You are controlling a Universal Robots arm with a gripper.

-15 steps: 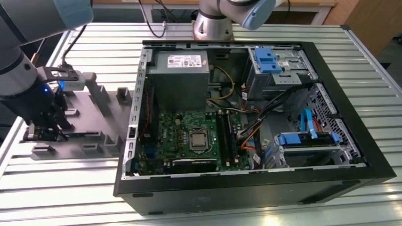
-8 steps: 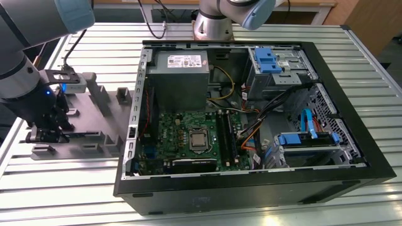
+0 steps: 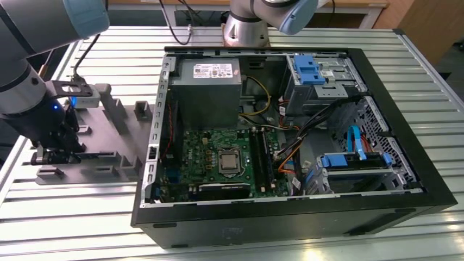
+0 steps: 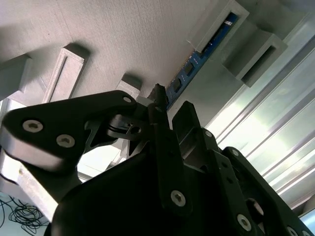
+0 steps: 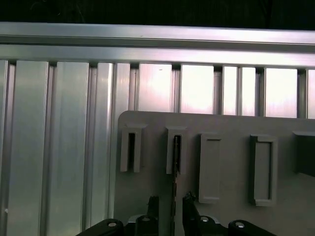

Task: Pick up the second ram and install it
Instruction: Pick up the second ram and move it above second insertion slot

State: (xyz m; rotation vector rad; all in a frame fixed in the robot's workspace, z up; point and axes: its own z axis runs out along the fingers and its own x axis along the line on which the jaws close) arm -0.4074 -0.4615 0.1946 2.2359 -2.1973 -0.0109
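The gripper (image 3: 55, 156) is seen low at the exterior view's left, lowered onto a grey fixture plate (image 3: 108, 128) that lies on the slatted aluminium table (image 3: 73, 217). The plate is placed just beside the open computer case (image 3: 406, 179), on the side toward the exterior view's left.

The memory stick (image 4: 206, 46) is shown in both wrist views. It stands on its long edge on the fixture plate (image 4: 123, 34), with its far end seated in a slotted grey block (image 4: 224, 14). In the second wrist view its blue-green face and a row of small dark chips can be made out. In the first wrist view only its thin upper edge (image 5: 173, 184) is seen, running from a slotted block (image 5: 176, 152) toward the gripper (image 5: 172, 202).

The two black fingers (image 5: 153, 204) are spread, one on each side of the middle of the stick. A narrow gap is visible between each finger and the board, so the stick is straddled but not pinched. The same arrangement is seen in the second wrist view, where the gripper (image 4: 170, 105) brackets the middle of the stick.

Inside the case, the green motherboard (image 3: 217, 147) lies flat, with long black memory slots (image 3: 259, 157) beside the processor socket (image 3: 229, 161). The memory stick is kept well apart from these slots.
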